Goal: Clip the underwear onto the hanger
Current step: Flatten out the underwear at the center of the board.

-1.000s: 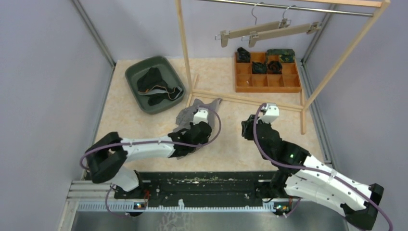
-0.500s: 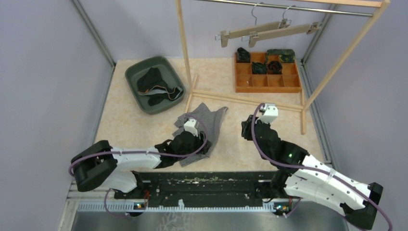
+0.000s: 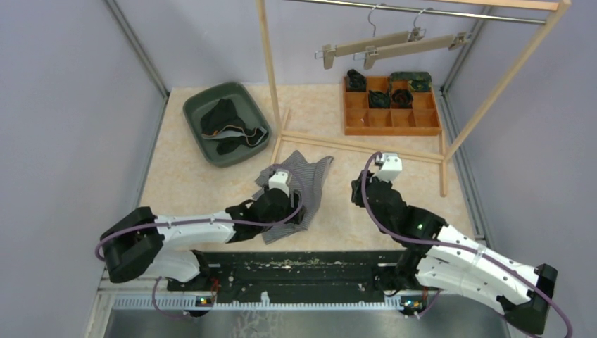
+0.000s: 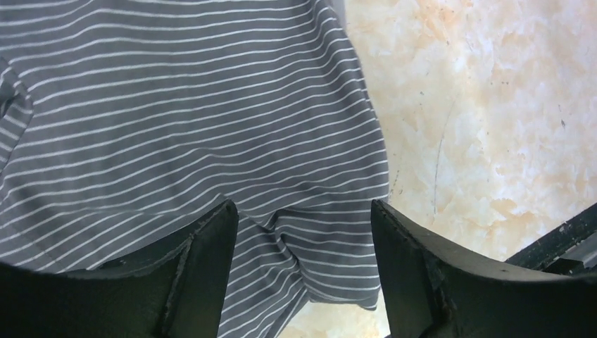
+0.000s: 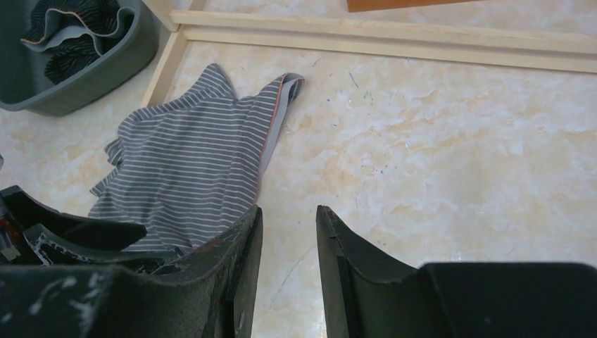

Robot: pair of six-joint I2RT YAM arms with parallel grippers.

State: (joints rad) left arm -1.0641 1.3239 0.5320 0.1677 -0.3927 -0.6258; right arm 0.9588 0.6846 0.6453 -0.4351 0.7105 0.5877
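The underwear [image 3: 304, 177] is a grey piece with thin white stripes, lying spread flat on the table near its middle. My left gripper [image 3: 280, 205] hovers over the near end of the underwear [image 4: 197, 120], and this gripper [image 4: 304, 229] stands open with only cloth below the gap. My right gripper [image 3: 366, 191] is to the right of the garment, apart from it. Its jaws [image 5: 288, 215] are a little open over bare table, with the underwear [image 5: 190, 165] to their left. Two wooden clip hangers [image 3: 369, 48] hang on the rail at the back.
A green bin [image 3: 199, 137] with dark clothes sits at the back left. An orange compartment tray [image 3: 391, 122] holding folded dark items stands at the back right. The wooden rack's base bar [image 3: 359, 146] and uprights [image 3: 267, 63] cross the table behind the garment.
My left gripper has opened and let go of the underwear, which dropped and now lies spread on the table. The left arm drew back toward the near edge. The right arm barely moved.
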